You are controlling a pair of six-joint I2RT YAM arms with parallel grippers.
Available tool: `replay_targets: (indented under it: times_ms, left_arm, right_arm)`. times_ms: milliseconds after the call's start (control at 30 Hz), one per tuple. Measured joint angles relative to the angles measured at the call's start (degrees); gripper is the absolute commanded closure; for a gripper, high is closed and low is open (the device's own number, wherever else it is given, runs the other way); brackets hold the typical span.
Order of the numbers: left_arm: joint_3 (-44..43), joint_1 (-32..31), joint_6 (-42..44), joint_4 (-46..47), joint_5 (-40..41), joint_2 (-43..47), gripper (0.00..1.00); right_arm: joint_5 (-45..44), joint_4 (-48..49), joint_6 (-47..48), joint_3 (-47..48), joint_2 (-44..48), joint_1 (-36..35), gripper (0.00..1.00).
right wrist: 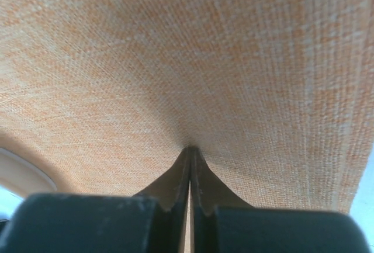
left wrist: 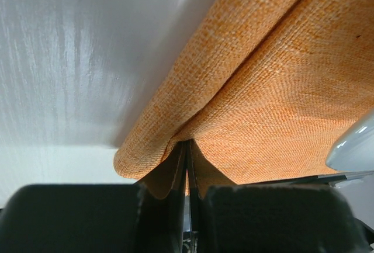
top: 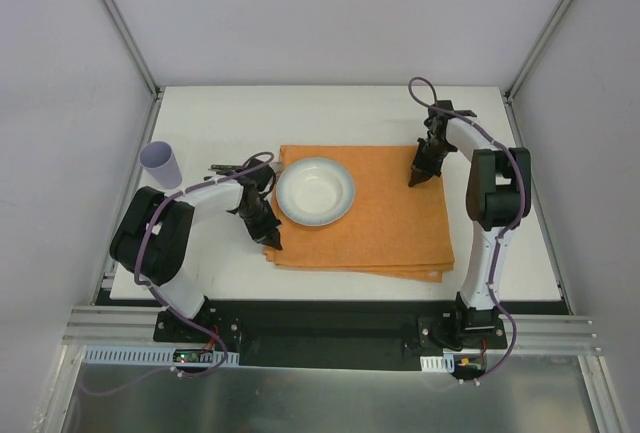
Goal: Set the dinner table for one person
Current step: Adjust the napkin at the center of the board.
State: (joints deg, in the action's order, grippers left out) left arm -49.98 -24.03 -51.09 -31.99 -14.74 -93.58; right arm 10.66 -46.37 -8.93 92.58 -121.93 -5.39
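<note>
The white dinner table (top: 220,113) carries a folded orange placemat (top: 390,218) with a white bowl (top: 315,191) on its left part. My left gripper (top: 272,243) is shut, its tips pressed against the placemat's near-left folded corner; in the left wrist view the gripper (left wrist: 187,143) meets the cloth (left wrist: 263,89) at its edge. My right gripper (top: 414,180) is shut, its tips pressing down on the placemat's far right part; in the right wrist view the gripper (right wrist: 190,148) dimples the cloth (right wrist: 175,48).
A lavender cup (top: 161,163) stands at the table's left edge. Dark cutlery (top: 228,167) lies between the cup and the placemat, beside my left arm. The bowl's rim shows in the left wrist view (left wrist: 356,145) and the right wrist view (right wrist: 17,174). Grey walls enclose the table.
</note>
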Motion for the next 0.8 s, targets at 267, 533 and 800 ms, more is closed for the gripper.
replay_targets:
  times_ms: [267, 533, 800]
  left_arm:
    - [-3.4, 0.0, 1.2, -3.2, -0.2, -2.9, 1.0]
    - [-6.1, 0.0, 2.3, -5.0, 3.0, -3.1, 0.81]
    - [-16.3, -0.3, 4.2, -9.9, 13.6, 2.3, 0.2]
  right_arm:
    - [-0.9, 0.8, 0.0, 2.5, -1.0, -0.9, 0.99]
    - [-0.9, 1.6, 0.0, 1.7, -0.8, -1.1, 0.99]
    - [2.5, 2.9, 0.0, 1.4, 0.5, -1.1, 0.68]
